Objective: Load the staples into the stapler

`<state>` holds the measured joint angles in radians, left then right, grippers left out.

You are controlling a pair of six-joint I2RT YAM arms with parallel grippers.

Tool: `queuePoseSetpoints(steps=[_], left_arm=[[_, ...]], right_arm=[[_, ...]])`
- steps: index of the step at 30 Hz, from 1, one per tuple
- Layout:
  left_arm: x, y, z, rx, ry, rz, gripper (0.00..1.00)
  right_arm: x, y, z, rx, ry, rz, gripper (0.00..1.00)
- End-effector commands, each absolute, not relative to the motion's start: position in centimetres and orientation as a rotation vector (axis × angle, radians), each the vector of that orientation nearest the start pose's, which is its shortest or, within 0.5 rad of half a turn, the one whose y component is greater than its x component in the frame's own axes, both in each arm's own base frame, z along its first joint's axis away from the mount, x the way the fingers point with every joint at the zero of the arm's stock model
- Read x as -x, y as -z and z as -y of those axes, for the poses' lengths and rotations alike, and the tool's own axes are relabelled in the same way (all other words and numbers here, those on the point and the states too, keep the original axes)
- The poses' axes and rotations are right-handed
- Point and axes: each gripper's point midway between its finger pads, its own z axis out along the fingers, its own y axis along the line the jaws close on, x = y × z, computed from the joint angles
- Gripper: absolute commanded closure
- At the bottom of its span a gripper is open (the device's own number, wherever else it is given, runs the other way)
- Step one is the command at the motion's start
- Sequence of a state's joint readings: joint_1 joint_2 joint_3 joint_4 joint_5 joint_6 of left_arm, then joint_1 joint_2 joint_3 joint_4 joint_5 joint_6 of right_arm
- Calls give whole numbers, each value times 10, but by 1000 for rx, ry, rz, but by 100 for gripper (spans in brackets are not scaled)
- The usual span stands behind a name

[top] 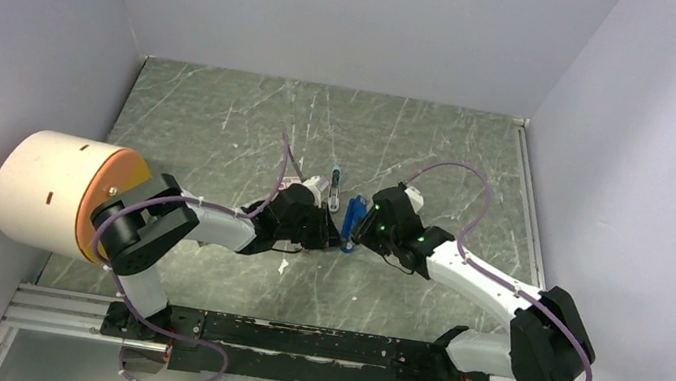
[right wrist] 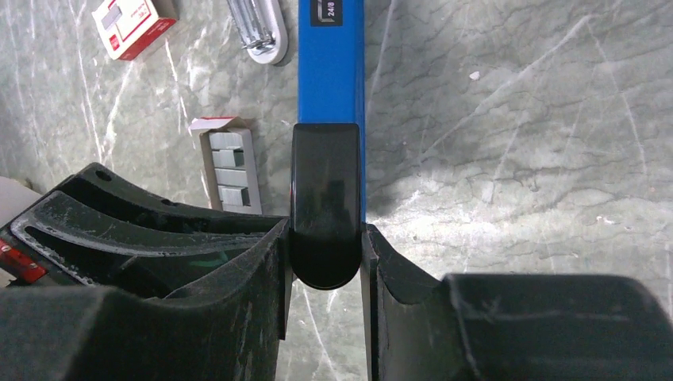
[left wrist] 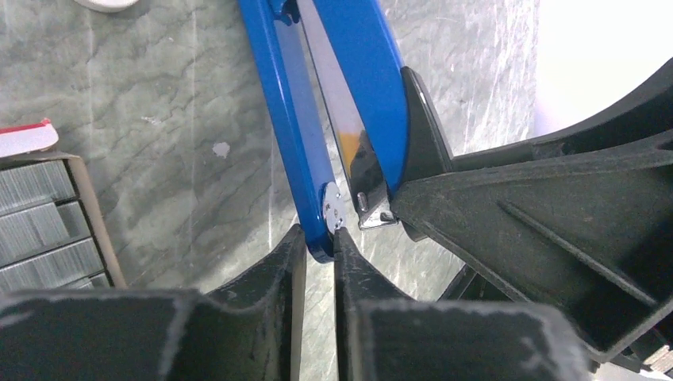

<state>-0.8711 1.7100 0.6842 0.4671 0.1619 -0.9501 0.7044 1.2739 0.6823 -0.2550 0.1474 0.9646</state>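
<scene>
The blue stapler (top: 351, 221) lies mid-table between both grippers. In the left wrist view its two blue arms (left wrist: 290, 119) are spread apart with a metal rail showing between them. My left gripper (left wrist: 319, 235) is shut on the rounded end of the thinner blue arm. My right gripper (right wrist: 325, 238) is shut on the black end cap (right wrist: 325, 198) of the stapler's top. The staples (right wrist: 230, 171) are grey strips lying in a small open tray on the table left of the stapler. They also show in the left wrist view (left wrist: 40, 226). Neither gripper touches them.
A little red-and-white box (right wrist: 133, 24) and a pale piece with a metal strip (right wrist: 258, 28) lie beyond the staples. A big cream cylinder with an orange face (top: 50, 193) stands at the left edge. Grey walls close in the table on three sides.
</scene>
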Motion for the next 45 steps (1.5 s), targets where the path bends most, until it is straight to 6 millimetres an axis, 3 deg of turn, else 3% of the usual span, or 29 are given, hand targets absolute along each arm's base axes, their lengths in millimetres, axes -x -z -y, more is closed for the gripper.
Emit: queuePoseSetpoints(steps=[1, 3, 13, 19, 24, 30, 45], left_arm=[[-232, -59, 379, -105, 1186, -2335, 88], [-229, -52, 378, -139, 1180, -2350, 95], [-205, -31, 383, -265, 1216, -2395, 95], [-196, -20, 384, -284, 1186, -2436, 95], [-192, -5, 377, -279, 1089, -2480, 91], [-190, 1, 374, -275, 1054, -2500, 91], [-182, 19, 363, -254, 1000, -2558, 91]], right_arm=[[-259, -102, -222, -421, -625, -2358, 85], [-263, -108, -217, -420, -588, -2336, 85], [-283, -132, -184, -427, -346, -2245, 85], [-291, -142, -179, -435, -317, -2211, 85], [-310, -161, -170, -389, -265, -2172, 84], [-333, -167, -155, -351, -184, -2179, 83], [-398, -162, -164, -223, -247, -2044, 75]])
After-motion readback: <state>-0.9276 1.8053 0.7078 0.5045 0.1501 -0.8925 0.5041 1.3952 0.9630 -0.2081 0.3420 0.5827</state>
